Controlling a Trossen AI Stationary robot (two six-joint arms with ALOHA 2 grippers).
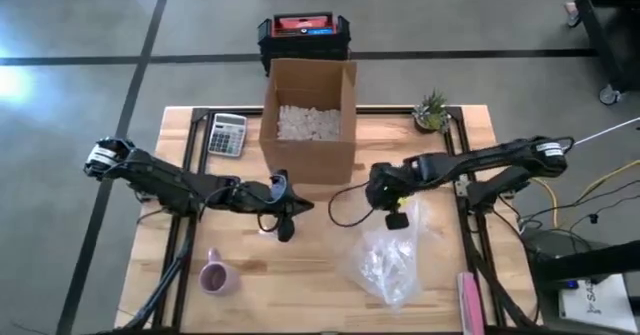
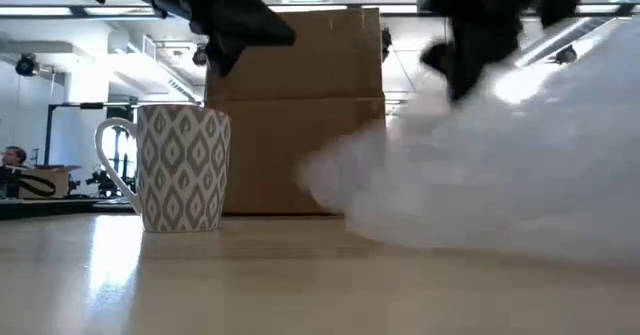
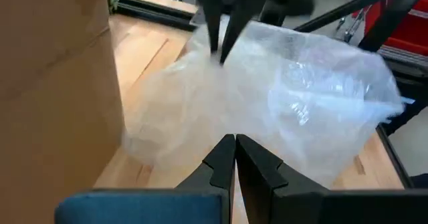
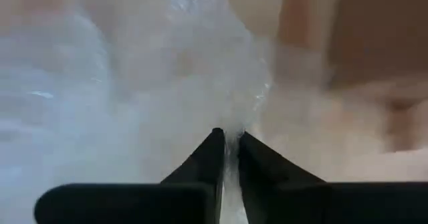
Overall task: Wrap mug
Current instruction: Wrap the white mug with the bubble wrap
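A patterned mug (image 2: 180, 170) stands upright on the table near the front left; from above it looks pink (image 1: 216, 277). A crumpled sheet of clear bubble wrap (image 1: 390, 260) lies right of centre and fills the right of the low view (image 2: 500, 175). My right gripper (image 1: 397, 218) is over the wrap's far end, shut on it. My left gripper (image 1: 285, 225) hangs shut and empty above the table between mug and wrap, in front of the cardboard box. Its fingertips (image 3: 235, 144) point toward the wrap. My right gripper pinches a bunched ridge of the bubble wrap (image 4: 231, 120) at the wrap's far end between its two fingers (image 3: 221, 43). The fingers come from above, pointing down. The ridge is drawn up under them, while the rest of the wrap (image 1: 385, 275) lies slack on the table.
An open cardboard box (image 1: 310, 120) holding white packing filler stands at the far centre. A calculator (image 1: 227, 135) lies to its left and a small plant (image 1: 432, 112) stands to its right. A pink object (image 1: 468, 300) lies at the front right edge. Bare wood shows around the mug.
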